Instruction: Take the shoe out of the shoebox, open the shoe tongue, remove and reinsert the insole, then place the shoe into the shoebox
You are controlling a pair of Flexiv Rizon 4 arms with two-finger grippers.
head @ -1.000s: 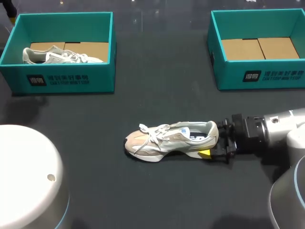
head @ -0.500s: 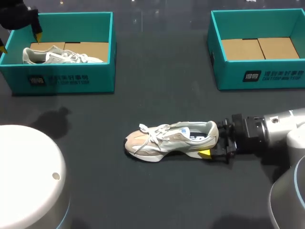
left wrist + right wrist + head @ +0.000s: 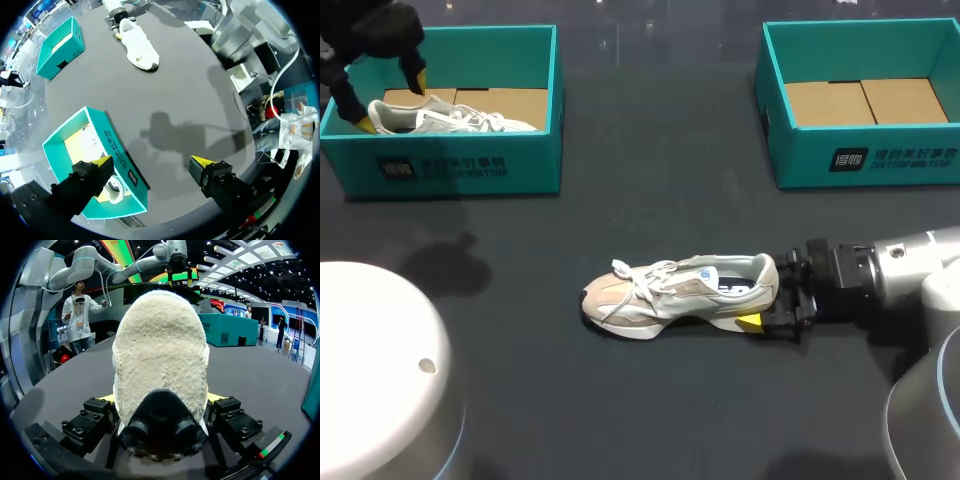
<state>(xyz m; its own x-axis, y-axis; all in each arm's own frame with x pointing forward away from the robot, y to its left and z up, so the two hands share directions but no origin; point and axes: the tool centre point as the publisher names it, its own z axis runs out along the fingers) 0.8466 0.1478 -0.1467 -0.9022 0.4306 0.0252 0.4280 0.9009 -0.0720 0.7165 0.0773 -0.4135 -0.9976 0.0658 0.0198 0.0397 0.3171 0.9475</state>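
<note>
1. One shoe [image 3: 675, 295] — centre of the table [image 3: 650, 200], toe to 9 o'clock, heel clamped in the right gripper [image 3: 767, 300] at 3 o'clock.
2. Left gripper [image 3: 392, 100] — fingers wide apart, above the shoebox [image 3: 460, 170] at 10 o'clock, which holds a second shoe [image 3: 450, 117].
3. Second shoebox [image 3: 860, 160] at 2 o'clock.

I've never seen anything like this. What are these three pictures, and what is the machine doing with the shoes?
It is a robot with two arms, each ending in a two-fingered gripper with yellow tips. One picture looks down on the dark table from above. The two round ones come from cameras on the wrists. The right gripper clasps the heel of a sneaker lying on the table, and that heel fills its wrist picture. The left gripper, open and holding nothing, hangs over the left shoebox, where a second sneaker lies. The right shoebox shows only its cardboard floor.
</note>
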